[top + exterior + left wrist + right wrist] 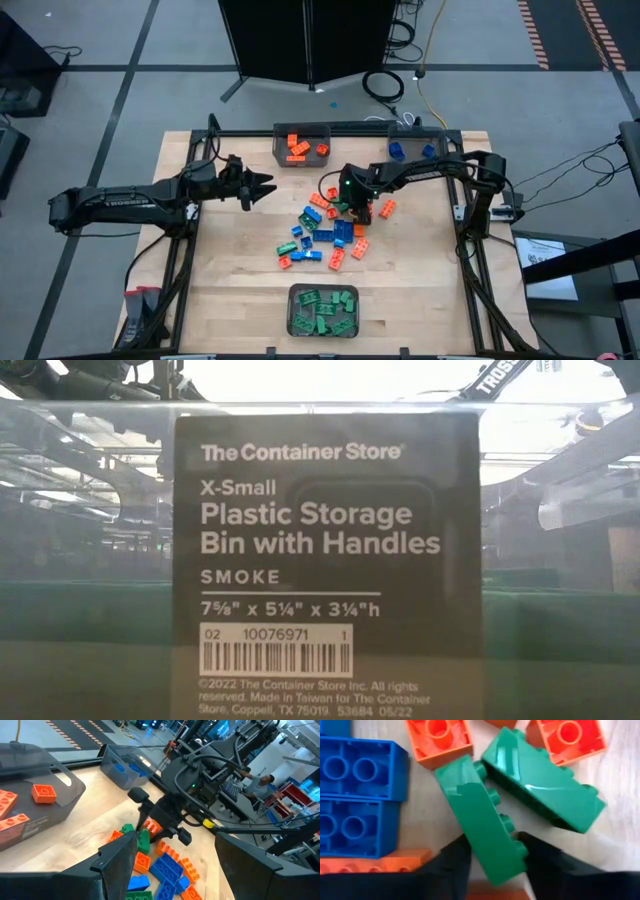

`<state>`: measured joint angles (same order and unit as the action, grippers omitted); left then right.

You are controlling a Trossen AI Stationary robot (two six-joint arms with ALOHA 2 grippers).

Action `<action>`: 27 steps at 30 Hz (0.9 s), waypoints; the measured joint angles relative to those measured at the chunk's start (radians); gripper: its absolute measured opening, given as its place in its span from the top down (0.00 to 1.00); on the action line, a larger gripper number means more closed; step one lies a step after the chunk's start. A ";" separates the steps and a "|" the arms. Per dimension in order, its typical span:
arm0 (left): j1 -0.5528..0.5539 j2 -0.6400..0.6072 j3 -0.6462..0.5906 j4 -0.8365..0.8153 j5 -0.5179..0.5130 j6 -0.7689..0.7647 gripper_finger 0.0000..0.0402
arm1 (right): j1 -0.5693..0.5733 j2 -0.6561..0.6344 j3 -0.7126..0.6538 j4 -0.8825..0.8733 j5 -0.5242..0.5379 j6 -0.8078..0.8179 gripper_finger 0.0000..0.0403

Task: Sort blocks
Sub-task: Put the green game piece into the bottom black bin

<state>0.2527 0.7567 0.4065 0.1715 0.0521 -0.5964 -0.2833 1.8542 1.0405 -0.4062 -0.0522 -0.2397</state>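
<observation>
Right tool (492,855) down in the pile, closed on a green block (482,822); left tool (262,187) wide, idle above tabletop (230,260).

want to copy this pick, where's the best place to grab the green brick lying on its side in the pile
Grip the green brick across its studded side and its underside, coming straight down from above. It lies on its side with the studs facing sideways, so those two sides face the fingers, just as the right gripper straddles it now.
</observation>
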 joint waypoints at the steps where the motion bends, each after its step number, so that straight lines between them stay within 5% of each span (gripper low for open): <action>1: 0.000 0.000 0.000 0.000 -0.002 0.000 0.33 | 0.000 0.000 0.000 -0.007 -0.001 0.003 0.66; 4: 0.000 0.000 0.000 0.000 -0.002 -0.001 0.33 | 0.004 -0.001 0.000 -0.026 -0.010 0.002 0.82; 12: 0.000 0.000 0.000 0.000 -0.004 -0.001 0.33 | 0.018 -0.065 -0.008 -0.072 0.017 0.032 0.81; 21: 0.000 0.000 0.000 -0.001 -0.004 0.000 0.33 | 0.032 -0.275 -0.006 -0.114 0.015 0.162 0.81; 27: 0.000 0.000 0.000 -0.001 -0.004 0.000 0.33 | 0.165 -0.421 -0.004 -0.058 0.000 0.325 0.81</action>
<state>0.2527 0.7567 0.4065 0.1707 0.0483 -0.5961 -0.1186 1.4336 1.0363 -0.4640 -0.0521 0.0853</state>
